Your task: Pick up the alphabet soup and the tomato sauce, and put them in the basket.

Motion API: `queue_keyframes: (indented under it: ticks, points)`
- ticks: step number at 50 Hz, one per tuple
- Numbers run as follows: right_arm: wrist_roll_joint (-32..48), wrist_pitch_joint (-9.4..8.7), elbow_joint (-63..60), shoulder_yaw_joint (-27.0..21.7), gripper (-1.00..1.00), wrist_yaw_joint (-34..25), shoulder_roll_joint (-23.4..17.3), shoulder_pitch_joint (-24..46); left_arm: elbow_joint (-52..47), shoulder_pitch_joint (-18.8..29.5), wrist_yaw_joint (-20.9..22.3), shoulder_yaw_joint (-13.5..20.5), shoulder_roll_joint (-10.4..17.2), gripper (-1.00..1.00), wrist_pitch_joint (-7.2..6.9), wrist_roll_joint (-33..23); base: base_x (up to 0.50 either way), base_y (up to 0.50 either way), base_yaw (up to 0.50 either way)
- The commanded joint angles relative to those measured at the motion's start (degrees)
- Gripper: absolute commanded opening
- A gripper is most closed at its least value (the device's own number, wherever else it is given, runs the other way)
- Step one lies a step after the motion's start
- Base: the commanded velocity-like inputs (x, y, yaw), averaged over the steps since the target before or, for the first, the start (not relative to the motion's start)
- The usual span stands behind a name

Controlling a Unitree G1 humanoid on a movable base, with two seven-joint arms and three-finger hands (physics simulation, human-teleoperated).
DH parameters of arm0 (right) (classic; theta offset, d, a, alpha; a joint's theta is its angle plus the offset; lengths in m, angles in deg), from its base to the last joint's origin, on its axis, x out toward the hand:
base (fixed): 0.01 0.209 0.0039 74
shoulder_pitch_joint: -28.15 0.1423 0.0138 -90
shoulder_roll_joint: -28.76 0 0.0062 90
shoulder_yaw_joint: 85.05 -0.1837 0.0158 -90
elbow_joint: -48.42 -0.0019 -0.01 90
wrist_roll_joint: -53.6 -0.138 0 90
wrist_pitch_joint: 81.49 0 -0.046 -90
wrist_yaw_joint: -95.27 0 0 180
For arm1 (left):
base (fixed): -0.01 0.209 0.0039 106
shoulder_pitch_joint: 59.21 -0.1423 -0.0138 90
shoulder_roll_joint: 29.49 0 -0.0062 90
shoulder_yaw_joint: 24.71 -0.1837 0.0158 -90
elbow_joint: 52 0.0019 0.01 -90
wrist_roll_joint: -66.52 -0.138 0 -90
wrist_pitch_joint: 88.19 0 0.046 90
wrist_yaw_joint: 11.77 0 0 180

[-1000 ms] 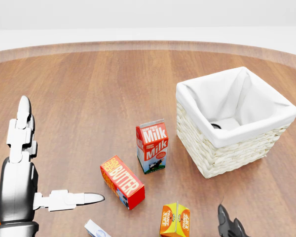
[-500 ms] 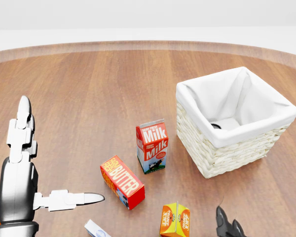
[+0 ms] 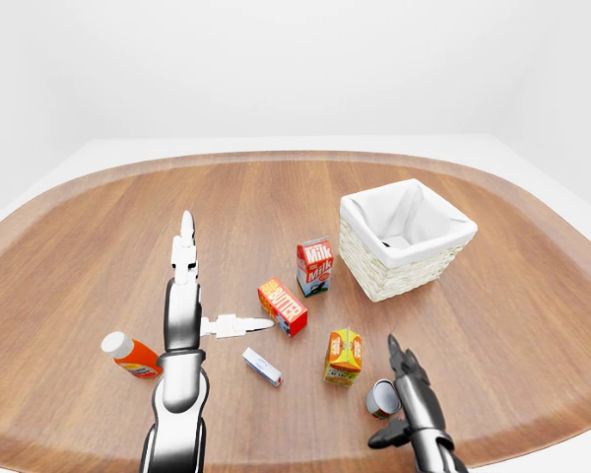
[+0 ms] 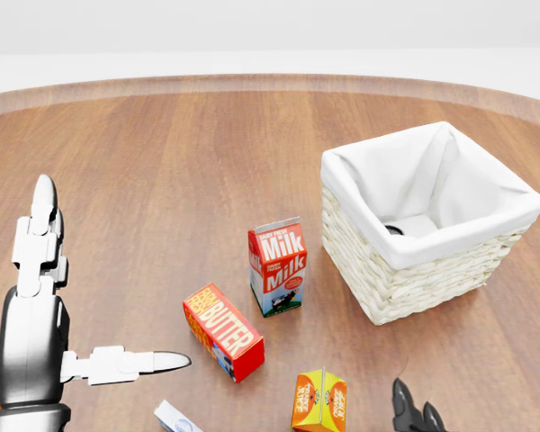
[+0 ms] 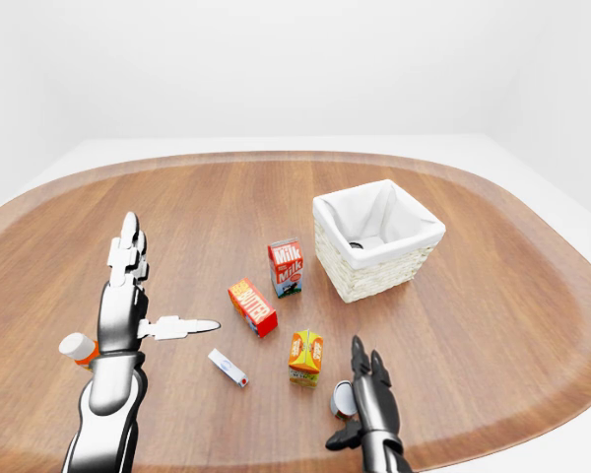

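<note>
Currently, 2 robot hands are seen over a round brown wooden table (image 3: 98, 227). The silver left hand (image 3: 192, 301) is held upright with fingers spread apart and thumb stretched toward 3 o'clock; nothing is gripped. The dark right hand (image 3: 406, 389) is seen at the bottom of the left-eye view, fingers extended and parted, with nothing enclosed.

A small cylindrical silver-grey tin can is seen lying on its side just beside the right hand, at about 9 o'clock from it; which of the 2 task cans it is cannot be told, nor whether the fingers touch it. Inside the square white-lined wicker basket (image 4: 391, 292), a small dark round item (image 4: 394, 229) is partly seen at the bottom of the liner; its identity cannot be told.

From the basket, a red-and-white milk carton (image 4: 277, 266) is found standing at 9 o'clock, near it. A red rectangular butter box (image 4: 222, 331) is placed at 7 o'clock from the milk. An orange juice carton (image 3: 344, 356) is seen standing at 5 o'clock from the butter box. A small flat white-and-blue box (image 3: 262, 367) is seen lying at 9 o'clock from the juice. An orange bottle with a white cap (image 3: 130, 356) is seen lying at 9 o'clock from the left forearm.
</note>
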Motion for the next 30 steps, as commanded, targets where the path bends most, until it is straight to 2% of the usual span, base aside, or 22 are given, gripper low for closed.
queue_keyframes:
  ticks: [1, 4, 5, 21, 30]
  points:
    - [0.7, 0.0, 0.5, 0.5, 0.95, 0.7, -0.1, 0.0, -0.3, -0.1, 0.1, 0.0, 0.0, 1.0, 0.0, 0.0, 0.0, 0.0, 0.0]
    - [1.4, 0.0, 1.2, 0.6, -0.15, 1.5, -0.2, 0.0, -0.3, -0.1, 0.1, 0.0, 0.0, 1.0, 0.0, 0.0, 0.0, 0.0, 0.0]
    - [1.6, 0.0, 1.1, 0.7, -1.0, 1.6, -0.2, -0.1, -0.3, -0.1, 0.0, 0.0, 0.0, 1.0, 0.0, 0.0, 0.0, 0.0, 0.0]
    - [-0.5, 0.0, -3.0, 1.0, -1.0, -1.1, -0.3, -2.0, -0.3, -0.1, 0.1, 0.0, 0.0, 1.0, 0.0, 0.0, 0.0, 0.0, 0.0]
    - [-7.0, 0.0, -12.5, -1.0, -1.0, -8.2, 0.2, -4.3, -0.3, -0.1, 0.1, 0.0, 0.0, 1.0, 0.0, 0.0, 0.0, 0.0, 0.0]
